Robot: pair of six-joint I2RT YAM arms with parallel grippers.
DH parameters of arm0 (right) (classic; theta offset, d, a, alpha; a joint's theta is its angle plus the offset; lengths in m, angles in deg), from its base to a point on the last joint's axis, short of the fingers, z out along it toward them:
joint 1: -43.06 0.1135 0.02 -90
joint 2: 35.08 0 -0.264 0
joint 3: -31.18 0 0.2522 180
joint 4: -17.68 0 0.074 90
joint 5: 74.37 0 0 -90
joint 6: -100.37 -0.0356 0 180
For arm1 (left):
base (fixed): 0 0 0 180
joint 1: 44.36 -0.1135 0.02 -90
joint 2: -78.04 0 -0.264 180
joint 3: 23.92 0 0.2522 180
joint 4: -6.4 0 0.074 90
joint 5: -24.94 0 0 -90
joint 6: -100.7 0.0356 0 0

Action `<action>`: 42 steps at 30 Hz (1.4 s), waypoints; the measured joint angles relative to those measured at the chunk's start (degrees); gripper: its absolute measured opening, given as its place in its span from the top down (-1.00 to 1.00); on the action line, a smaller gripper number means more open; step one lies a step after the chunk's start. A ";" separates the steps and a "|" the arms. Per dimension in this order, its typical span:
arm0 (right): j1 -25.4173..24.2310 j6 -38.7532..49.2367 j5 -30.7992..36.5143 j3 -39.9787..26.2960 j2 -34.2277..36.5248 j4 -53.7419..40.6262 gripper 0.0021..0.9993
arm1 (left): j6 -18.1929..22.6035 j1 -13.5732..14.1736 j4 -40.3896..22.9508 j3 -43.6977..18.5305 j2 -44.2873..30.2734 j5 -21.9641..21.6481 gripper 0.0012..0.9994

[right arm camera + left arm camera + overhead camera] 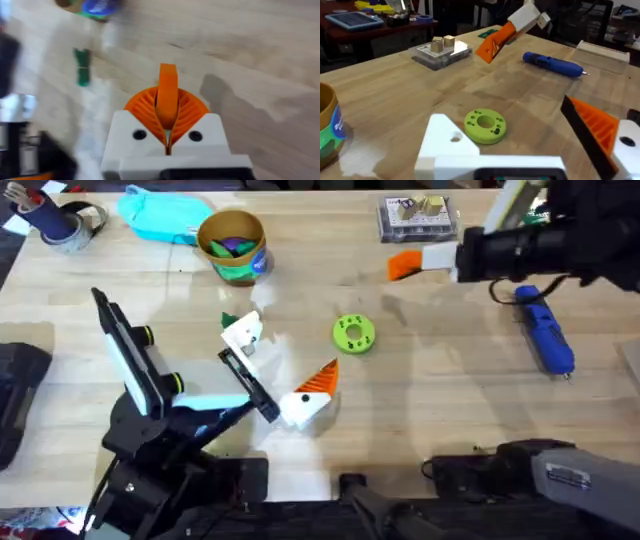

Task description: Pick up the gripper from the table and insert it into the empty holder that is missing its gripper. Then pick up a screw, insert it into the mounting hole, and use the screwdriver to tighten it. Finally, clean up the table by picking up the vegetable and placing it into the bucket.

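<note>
1. Wood table carrying everything, seen from overhead.
2. Left claw high over the table's middle, reaching up from the lower-left base; jaws apart, nothing between them. One side fitted with a white wedge finger with an orange ribbed face, the other bare.
3. On that bare side, the empty white holder at the far end of the claw's narrow flat black bar, above the wood with nothing mounted on it.
4. This holder is a small white plastic block at the far tip of the black bar, attached to the left claw. Small green piece just beside the block.
5. Flat lime-green ring with small holes lying to the right of the white block, apart from it; plain in the left wrist view too.
6. Right claw raised over the far right of the table, clamped on the loose orange finger piece; orange pads pressed around it in the right wrist view.
7. Slim screwdriver with a bright blue handle flat on the wood at the right, untouched, metal tip pointing toward the near edge.
8. Round yellow-gold bucket with a green band upright at the far middle-left, colourful pieces inside, well apart from both claws.
9. Clear plastic box at the far edge, near the right claw.
</note>
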 joint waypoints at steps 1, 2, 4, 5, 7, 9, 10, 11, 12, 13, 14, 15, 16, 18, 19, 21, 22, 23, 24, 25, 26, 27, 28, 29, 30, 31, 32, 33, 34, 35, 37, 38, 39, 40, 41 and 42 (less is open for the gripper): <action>0.23 -2.60 -2.46 -0.01 1.13 0.95 0.98 | 0.00 0.00 0.00 0.00 0.00 0.00 -0.98; 0.58 -4.95 -4.63 -0.03 2.31 1.74 0.98 | 0.00 0.00 0.00 0.00 0.00 0.00 -0.98; 1.89 -9.00 -8.86 -0.01 5.11 2.87 0.98 | 0.00 0.00 -0.02 0.00 0.00 0.00 -0.98; 2.75 -10.87 -10.98 -0.01 6.52 3.64 0.98 | 0.00 0.00 0.00 0.00 0.00 0.00 -0.98; 4.98 -14.01 -15.00 -0.01 9.03 4.71 0.98 | 0.00 0.00 -0.02 0.00 0.00 0.00 -0.98; 7.18 -16.38 -18.78 -0.01 11.05 6.34 0.98 | 0.00 0.00 0.00 0.00 0.00 0.00 -0.98; 8.42 -17.34 -21.00 -0.01 11.99 7.30 0.98 | 0.00 0.00 -0.02 0.00 0.00 0.00 -0.98; 9.67 -18.20 -23.09 -0.01 12.87 8.48 0.98 | 0.00 0.00 0.00 0.00 0.00 0.00 -0.98; 10.95 -19.14 -25.35 -0.01 13.72 10.04 0.98 | 0.00 0.00 0.00 0.00 0.00 0.00 -0.98; 12.01 -20.02 -27.22 -0.01 14.45 11.75 0.98 | 0.00 0.00 -0.02 0.00 0.00 0.00 -0.98; 13.03 -20.70 -29.03 -0.04 15.21 13.15 0.98 | 0.00 0.00 -0.02 0.00 0.00 0.00 -0.98; 14.09 -21.55 -30.67 -0.03 15.85 14.26 0.98 | 0.00 0.00 -0.01 0.00 0.00 0.00 -0.98; 15.13 -22.37 -32.21 -0.03 16.49 15.45 0.98 | 0.00 0.00 -0.02 0.00 0.00 0.00 -0.98; 17.21 -23.72 -34.50 -0.03 17.62 16.97 0.98 | 0.00 0.00 -0.02 0.00 0.00 0.00 -0.98; 18.27 -24.34 -35.40 -0.03 18.17 17.27 0.98 | 0.00 0.00 -0.02 0.00 0.00 0.00 -0.98; 20.15 -25.31 -36.78 -0.03 19.18 17.80 0.98 | 0.00 0.00 -0.02 0.00 0.00 0.00 -0.98; 21.10 -25.87 -37.65 -0.03 19.78 18.63 0.98 | 0.00 0.00 0.00 0.00 0.00 0.00 -0.98; 21.90 -26.43 -38.50 -0.03 20.26 19.68 0.98 | 0.00 0.00 -0.02 0.00 0.00 0.00 -0.98; 22.66 -27.10 -39.61 0.03 20.78 21.44 0.98 | 0.00 0.00 -0.02 0.00 0.00 0.00 -0.98; 23.26 -27.87 -40.70 0.02 21.24 23.40 0.98 | 0.00 0.00 -0.02 0.00 0.00 0.00 -0.98; 23.72 -28.49 -41.62 0.02 21.54 24.78 0.98 | 0.00 0.00 -0.02 0.00 0.00 -0.04 -0.98; 24.09 -29.31 -42.38 0.02 21.68 25.95 0.98 | 0.00 0.00 -0.02 0.00 0.00 -0.17 -0.98; 24.26 -29.94 -42.96 0.02 21.76 26.93 0.98 | 0.00 0.00 0.00 0.00 0.00 -0.32 -0.98; 24.39 -30.67 -43.43 0.02 21.76 27.79 0.98 | 0.00 0.00 0.00 0.00 0.00 -0.39 -0.98; 24.45 -31.61 -43.95 0.02 21.78 29.02 0.98 | 0.00 0.00 -0.02 0.00 0.00 -0.47 -0.98; 24.45 -32.53 -44.33 0.02 21.81 30.11 0.98 | 0.00 0.00 0.02 0.00 0.00 -0.57 -0.98; 24.45 -33.41 -44.51 0.02 21.81 30.97 0.98 | 0.02 0.00 0.04 0.00 0.00 -0.59 -0.98; 24.43 -34.14 -44.59 0.02 21.81 31.40 0.98 | 0.00 0.00 0.17 0.00 0.00 -0.61 -0.98; 24.43 -34.74 -44.60 0.02 21.85 31.57 0.98 | 0.02 0.00 0.22 0.00 0.00 -0.61 -0.98; 24.45 -35.28 -44.60 0.02 21.85 31.62 0.98 | 0.02 0.00 0.22 0.00 0.00 -0.63 -0.98; 24.45 -36.20 -44.54 0.02 21.85 31.67 0.98 | 0.02 0.00 0.22 0.00 0.00 -0.61 -0.98; 24.45 -36.69 -44.52 0.02 21.85 31.69 0.98 | 0.02 0.00 0.22 0.00 0.00 -0.61 -0.98; 24.45 -37.10 -44.42 0.02 21.85 31.73 0.98 | 0.02 0.00 0.20 0.00 0.00 -0.61 -0.98; 24.45 -37.41 -44.12 0.02 21.85 31.78 0.98 | 0.00 0.00 0.20 0.00 0.00 -0.61 -0.98; 24.45 -37.78 -43.80 0.02 21.85 31.84 0.98 | 0.00 0.00 0.18 0.00 0.00 -0.61 -0.98; 24.49 -38.16 -43.47 0.02 21.85 31.90 0.98 | 0.00 0.00 0.12 0.00 0.00 -0.61 -0.98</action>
